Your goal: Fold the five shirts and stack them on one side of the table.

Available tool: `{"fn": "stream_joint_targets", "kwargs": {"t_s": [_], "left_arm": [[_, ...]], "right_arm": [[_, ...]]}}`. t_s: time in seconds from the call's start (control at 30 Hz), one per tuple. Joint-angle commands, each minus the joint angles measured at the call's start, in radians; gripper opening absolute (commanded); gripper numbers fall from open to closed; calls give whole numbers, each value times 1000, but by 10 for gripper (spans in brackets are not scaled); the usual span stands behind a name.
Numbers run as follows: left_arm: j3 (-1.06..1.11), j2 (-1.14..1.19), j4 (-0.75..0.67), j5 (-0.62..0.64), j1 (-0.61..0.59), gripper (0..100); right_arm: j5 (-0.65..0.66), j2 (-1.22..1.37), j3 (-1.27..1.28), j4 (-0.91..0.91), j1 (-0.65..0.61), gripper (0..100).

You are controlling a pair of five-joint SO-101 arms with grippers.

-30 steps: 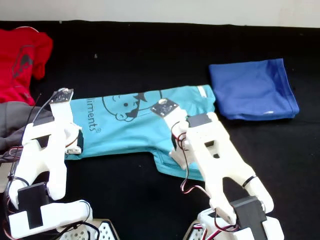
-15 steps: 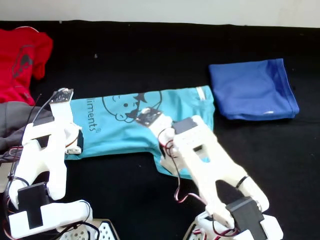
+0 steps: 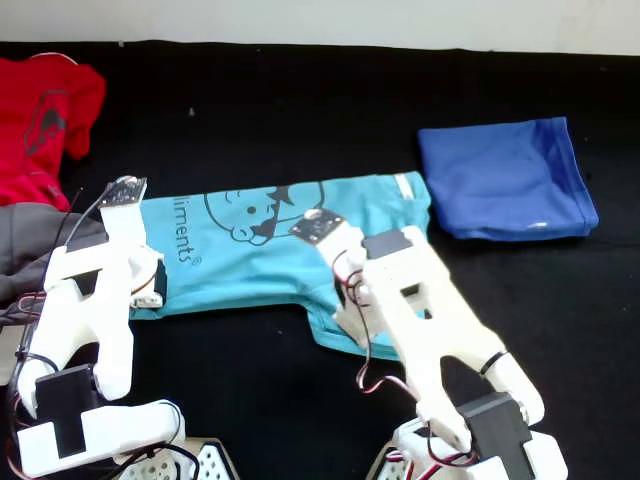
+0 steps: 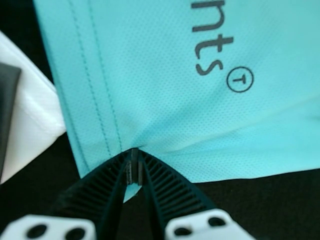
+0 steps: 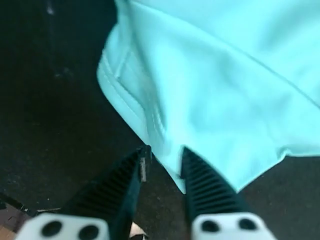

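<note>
We're in the middle of the fold on the teal shirt (image 3: 250,255), which lies flat across the middle of the black desk (image 3: 300,110), long side running left to right, with a sleeve flap poking out on the near side. One blue shirt (image 3: 505,180) already sits folded at the far right, well apart from it. A red shirt (image 3: 40,120) waits crumpled at the far left, with a grey garment (image 3: 25,245) heaped just nearer. Now the grips. The left pincer (image 4: 134,167) is clamped tight, its jaws meeting on the stitched hem at the teal shirt's left end, a little pucker of cloth drawn into them. The right pincer (image 5: 162,165) is down at that near sleeve flap with its jaws only partly apart, the cloth's edge running into the gap between them, and nothing pinched as far as I can see. So by my reading, one end is secured and the other is being lined up. What the next move calls for is that right pincer closing on the edge, both layers if it can, then the two arms lifting together and carrying the near side over without dragging the shirt askew.
</note>
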Motion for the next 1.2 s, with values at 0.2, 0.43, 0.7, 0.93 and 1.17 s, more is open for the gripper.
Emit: {"fn": "stream_joint_targets", "kwargs": {"t_s": [0.2,0.43,0.7,0.93,1.17], "left_arm": [[4,-1,-29,3,-30,8],[4,-1,-29,3,-30,8],[5,-1,-29,3,-30,8],[5,-1,-29,3,-30,8],[5,1,-29,3,-28,8]], "right_arm": [[6,-139,-117,15,-96,70],[6,-150,15,-116,-234,95],[6,-82,84,-242,-205,101],[8,119,-21,-237,-142,102],[8,128,-51,-228,-154,150]]}}
